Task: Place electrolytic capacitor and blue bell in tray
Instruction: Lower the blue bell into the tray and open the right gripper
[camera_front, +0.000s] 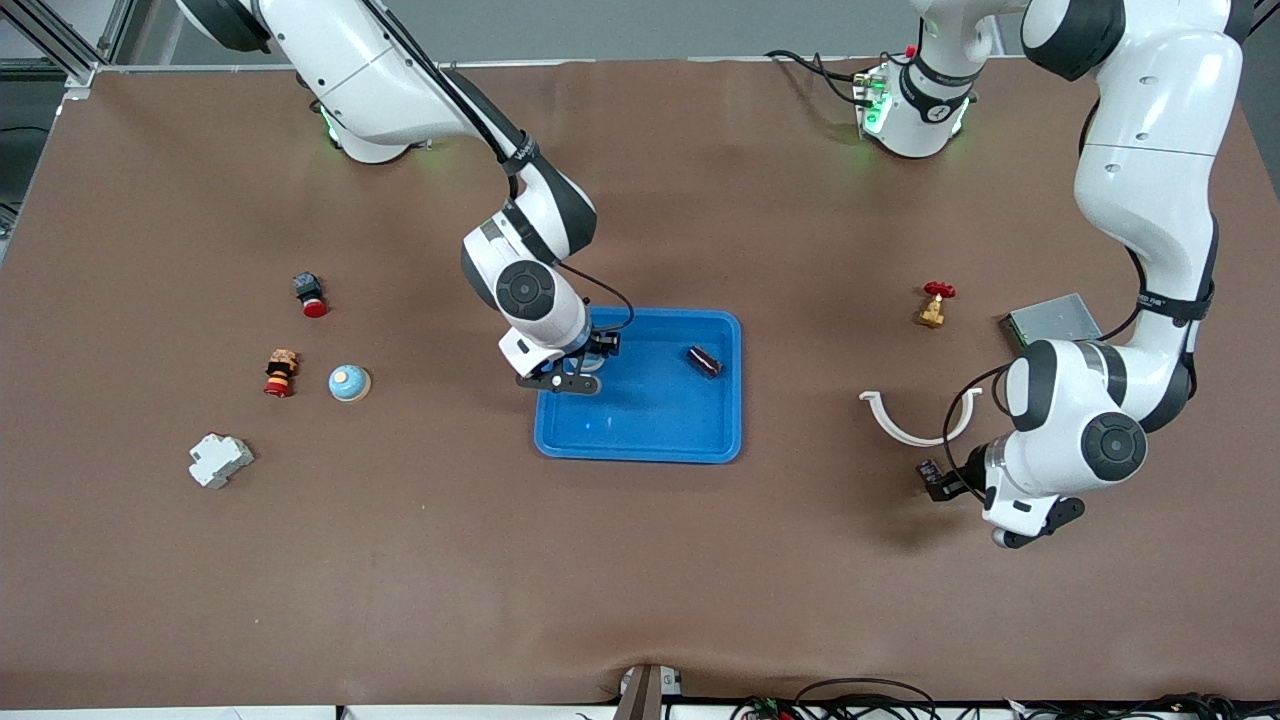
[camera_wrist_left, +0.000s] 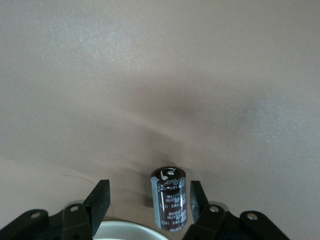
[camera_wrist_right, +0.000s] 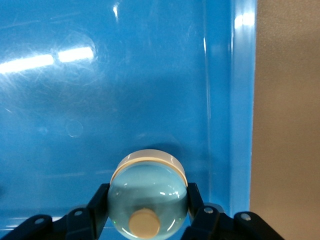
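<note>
The bright-blue tray (camera_front: 650, 420) lies mid-table. My right gripper (camera_front: 588, 365) hangs low over the tray's corner toward the right arm's end, shut on a blue bell (camera_wrist_right: 147, 195) with a tan knob. The tray floor (camera_wrist_right: 150, 75) and rim show under it. An electrolytic capacitor (camera_wrist_left: 169, 200), dark with a silver top, lies on its side on the brown table toward the left arm's end (camera_front: 929, 470). My left gripper (camera_wrist_left: 150, 200) straddles it, open. One finger (camera_wrist_left: 197, 197) is close beside the capacitor, and the other finger (camera_wrist_left: 102, 200) stands well apart from it.
A dark cylindrical part (camera_front: 704, 361) lies in the tray. Beside my left gripper are a white half-ring (camera_front: 920, 425), a brass valve (camera_front: 933, 305) and a grey metal box (camera_front: 1050, 320). Toward the right arm's end sit another blue bell (camera_front: 349, 383), a red button (camera_front: 310, 295), a stacked red part (camera_front: 281, 372) and a white breaker (camera_front: 219, 460).
</note>
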